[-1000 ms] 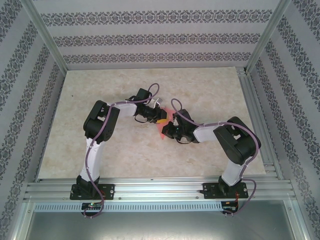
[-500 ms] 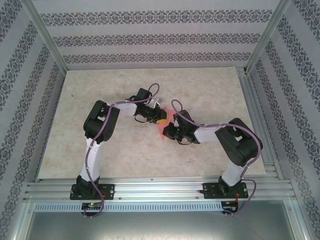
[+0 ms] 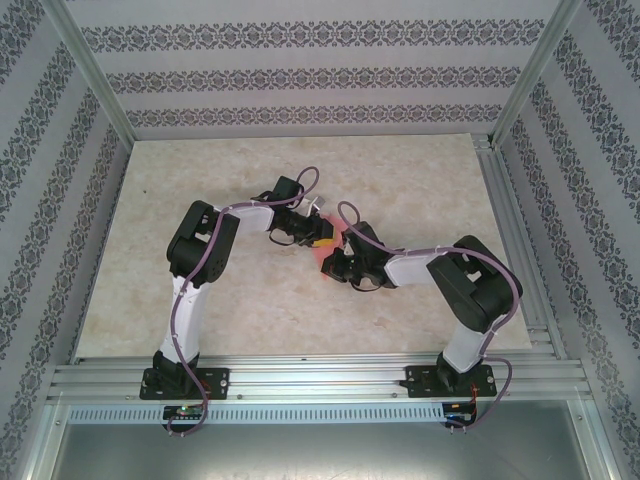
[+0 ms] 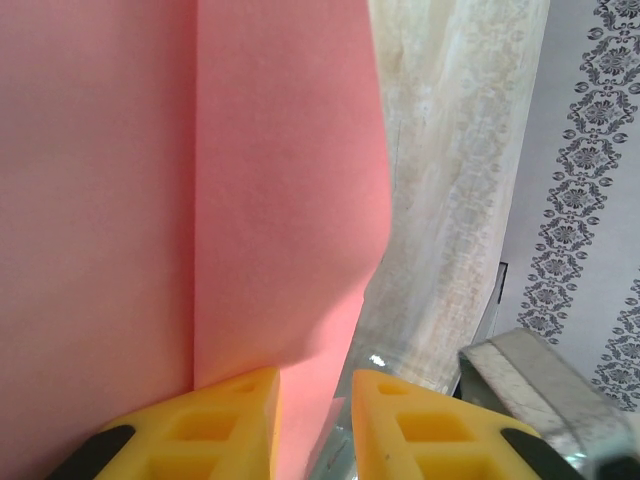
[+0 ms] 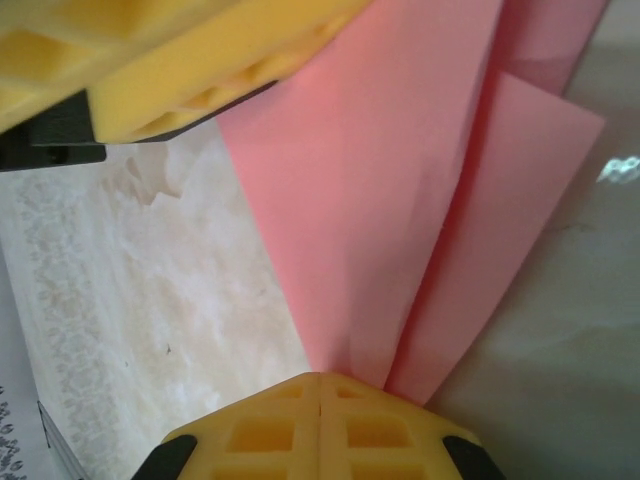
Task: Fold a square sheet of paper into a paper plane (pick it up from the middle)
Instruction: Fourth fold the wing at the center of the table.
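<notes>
**Pink sheet held between two close grippers, mid-fold**

Top view: the left gripper (image 3: 318,237) and right gripper (image 3: 336,268) meet near the middle of the desk (image 3: 430,190). The sheet of paper (image 3: 326,254) is a small pink patch between them.

Left wrist view: the sheet of paper (image 4: 280,200) shows a straight vertical crease. Its lower edge runs into the gap of the left gripper (image 4: 315,388), whose fingers stand a little apart. I cannot tell whether they actually pinch it.

Right wrist view: the right gripper (image 5: 320,392) is pressed together on the point where two flaps of the sheet of paper (image 5: 380,200) converge, above the desk (image 5: 150,300).

Risks, as I judge them:
- If the left side grips loosely, the sheet could slide and the next crease land crooked.
- If the arms pull apart, the thin paper could tear at the clamped point.
- The grippers are close enough to bump each other.
</notes>
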`<state>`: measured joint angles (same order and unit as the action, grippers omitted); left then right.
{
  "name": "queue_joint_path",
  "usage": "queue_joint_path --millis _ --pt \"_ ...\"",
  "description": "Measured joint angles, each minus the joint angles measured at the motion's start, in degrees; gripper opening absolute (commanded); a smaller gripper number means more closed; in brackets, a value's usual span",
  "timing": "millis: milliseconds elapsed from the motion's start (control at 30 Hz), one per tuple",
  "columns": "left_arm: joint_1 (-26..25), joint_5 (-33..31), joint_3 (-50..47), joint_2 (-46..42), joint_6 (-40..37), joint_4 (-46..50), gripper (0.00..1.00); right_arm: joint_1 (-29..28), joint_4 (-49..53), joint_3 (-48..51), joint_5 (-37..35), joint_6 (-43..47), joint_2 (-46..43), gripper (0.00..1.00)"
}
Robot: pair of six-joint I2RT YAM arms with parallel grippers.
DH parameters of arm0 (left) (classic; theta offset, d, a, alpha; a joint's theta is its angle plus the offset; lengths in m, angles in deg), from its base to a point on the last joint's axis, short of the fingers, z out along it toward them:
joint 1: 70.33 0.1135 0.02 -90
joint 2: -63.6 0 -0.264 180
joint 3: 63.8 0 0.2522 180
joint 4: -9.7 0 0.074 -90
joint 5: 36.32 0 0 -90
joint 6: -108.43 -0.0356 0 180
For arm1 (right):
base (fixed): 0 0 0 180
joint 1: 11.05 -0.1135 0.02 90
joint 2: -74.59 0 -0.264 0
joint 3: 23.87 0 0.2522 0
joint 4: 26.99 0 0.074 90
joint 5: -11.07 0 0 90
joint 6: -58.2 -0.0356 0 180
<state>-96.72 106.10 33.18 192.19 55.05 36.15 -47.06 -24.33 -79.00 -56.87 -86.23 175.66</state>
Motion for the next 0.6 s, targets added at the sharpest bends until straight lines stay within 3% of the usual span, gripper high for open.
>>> queue_joint_path --millis 600 --pt "0.0 0.0 0.2 0.0 -0.2 0.7 0.27 -0.5 0.8 -0.2 -0.6 -0.1 -2.7 0.04"
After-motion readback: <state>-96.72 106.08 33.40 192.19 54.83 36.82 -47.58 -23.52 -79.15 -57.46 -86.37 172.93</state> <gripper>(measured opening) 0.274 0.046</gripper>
